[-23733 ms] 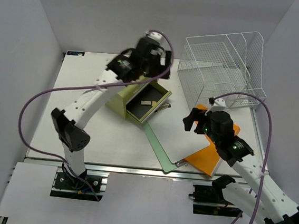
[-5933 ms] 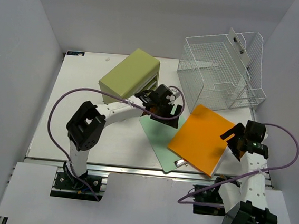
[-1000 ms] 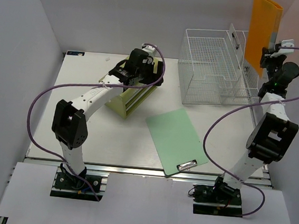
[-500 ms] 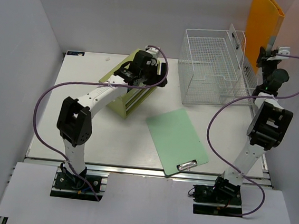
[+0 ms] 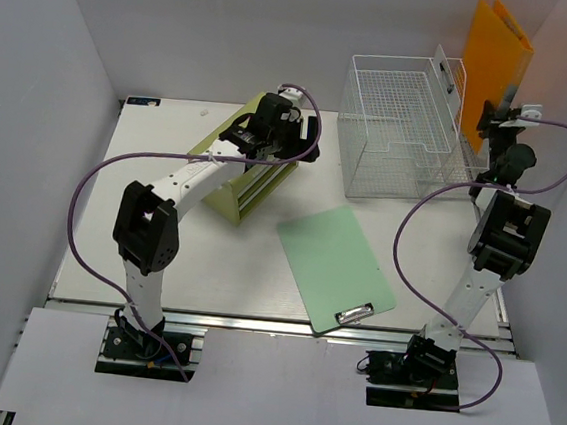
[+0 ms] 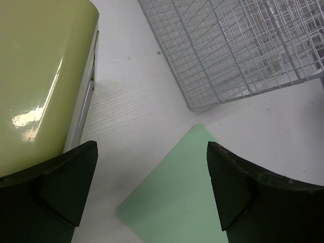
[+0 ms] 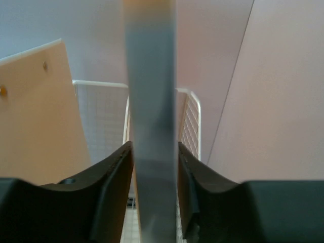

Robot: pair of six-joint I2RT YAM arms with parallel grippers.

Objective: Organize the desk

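Note:
The desk [image 5: 149, 250] is a white tabletop with a silver rail [image 5: 253, 322] along its front. My right gripper [image 5: 500, 120] is shut on an orange binder [image 5: 495, 67] and holds it upright above the right side of the white wire rack [image 5: 402, 134]. In the right wrist view my fingers [image 7: 114, 182] clamp the binder's grey edge [image 7: 150, 126]. My left gripper [image 5: 267, 141] is open and empty over the olive drawer box [image 5: 228, 182]. In the left wrist view it [image 6: 152, 187] hovers over the box [image 6: 40, 76] and a green clipboard [image 6: 202, 197].
The green clipboard [image 5: 337, 266] lies flat on the desk's middle right, clip toward the front rail. A pale tan clipboard [image 5: 448, 73] stands in the wire rack and shows in the right wrist view [image 7: 35, 111]. Grey walls close in on both sides.
My right gripper has lowered the orange binder slightly and shifted it left toward the rack. My left gripper has crept a little to the right above the olive box.

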